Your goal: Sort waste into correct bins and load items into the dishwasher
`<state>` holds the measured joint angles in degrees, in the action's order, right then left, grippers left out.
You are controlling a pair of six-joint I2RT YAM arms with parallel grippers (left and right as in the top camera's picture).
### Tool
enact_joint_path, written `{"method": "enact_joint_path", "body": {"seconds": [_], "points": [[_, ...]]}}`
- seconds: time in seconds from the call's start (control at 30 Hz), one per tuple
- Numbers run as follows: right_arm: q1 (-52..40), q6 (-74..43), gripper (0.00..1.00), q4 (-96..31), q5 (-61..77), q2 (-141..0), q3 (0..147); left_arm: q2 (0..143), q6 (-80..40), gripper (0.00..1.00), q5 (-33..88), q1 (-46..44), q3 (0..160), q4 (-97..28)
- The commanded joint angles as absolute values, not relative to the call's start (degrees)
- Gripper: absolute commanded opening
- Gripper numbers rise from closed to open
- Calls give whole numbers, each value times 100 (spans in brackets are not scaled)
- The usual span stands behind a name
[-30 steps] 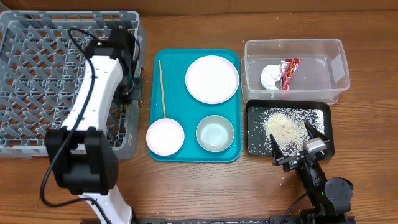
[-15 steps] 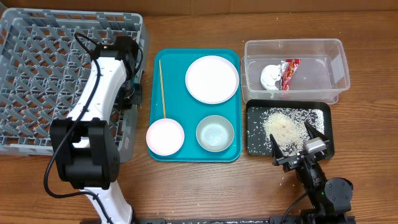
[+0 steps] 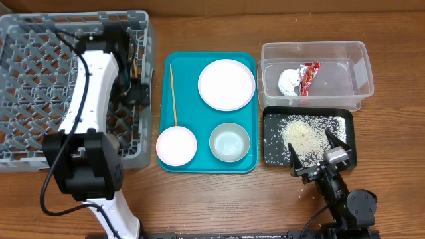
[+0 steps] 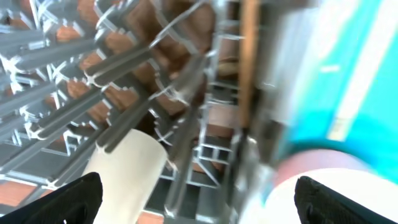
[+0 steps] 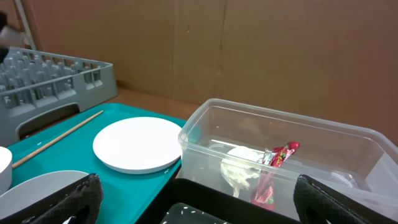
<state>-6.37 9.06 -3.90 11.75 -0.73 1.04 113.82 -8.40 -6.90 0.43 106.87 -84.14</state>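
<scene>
My left gripper (image 3: 133, 70) (image 4: 199, 208) hangs open over the right side of the grey dishwasher rack (image 3: 46, 86) (image 4: 93, 93), with nothing between its fingers. One chopstick (image 4: 249, 68) stands blurred against the rack's right wall. Another chopstick (image 3: 173, 93) (image 5: 59, 138), the white plate (image 3: 226, 84) (image 5: 140, 144), the pink bowl (image 3: 176, 146) and the grey-green bowl (image 3: 230, 142) lie on the teal tray (image 3: 199, 113). The clear tub (image 3: 345, 73) (image 5: 323, 143) holds the napkin (image 3: 289, 81) (image 5: 239, 165) and red wrapper (image 3: 308, 78) (image 5: 273, 171). Rice (image 3: 305, 133) lies in the black tray (image 3: 272, 153). My right gripper (image 3: 317, 158) (image 5: 199, 208) is open at that tray's front edge.
A few rice grains lie on the wooden table (image 3: 199, 199) just in front of the black tray. A brown cardboard wall (image 5: 249, 50) stands behind the table. The left arm's white link (image 3: 86, 106) spans the rack from front to back.
The left jaws have gone from shut to open. The left arm has risen a little, its gripper still at the rack's right wall. The right arm has not moved.
</scene>
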Motion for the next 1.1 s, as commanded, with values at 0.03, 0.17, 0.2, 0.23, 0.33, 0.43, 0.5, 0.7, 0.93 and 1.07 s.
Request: {"method": "enact_joint_path", "body": {"seconds": [0.03, 0.17, 0.2, 0.23, 0.33, 0.43, 0.5, 0.7, 0.93, 1.07], "points": [[-648, 884, 100, -353, 1162, -19, 47, 11421, -659, 100, 248, -95, 11581, -8661], [-646, 882, 100, -353, 1162, -19, 45, 11421, -506, 98, 1608, -150, 11824, -8731], [-648, 882, 100, -353, 1162, -19, 47, 11421, -508, 86, 1865, -167, 11806, -8729], [-646, 884, 100, -353, 1162, -19, 45, 11424, -519, 72, 1999, -202, 11743, -8680], [-646, 884, 100, -353, 1162, -19, 45, 11432, -827, 56, 1699, -405, 11445, -8322], [-646, 884, 100, -353, 1162, -19, 45, 11432, -1343, 51, 797, -694, 10960, -7714], [-648, 882, 100, -353, 1162, -19, 47, 11432, -1579, 47, 200, -937, 10506, -7223], [-648, 884, 99, -353, 1162, -19, 45, 11502, -1817, 45, -423, -1474, 9314, -5885], [-648, 884, 100, -353, 1162, -19, 45, 11636, -2526, 44, -969, -1511, 8851, -5509], [-648, 882, 100, -353, 1162, -19, 45, 11771, -2530, 41, -805, -1487, 8792, -5207]]}}
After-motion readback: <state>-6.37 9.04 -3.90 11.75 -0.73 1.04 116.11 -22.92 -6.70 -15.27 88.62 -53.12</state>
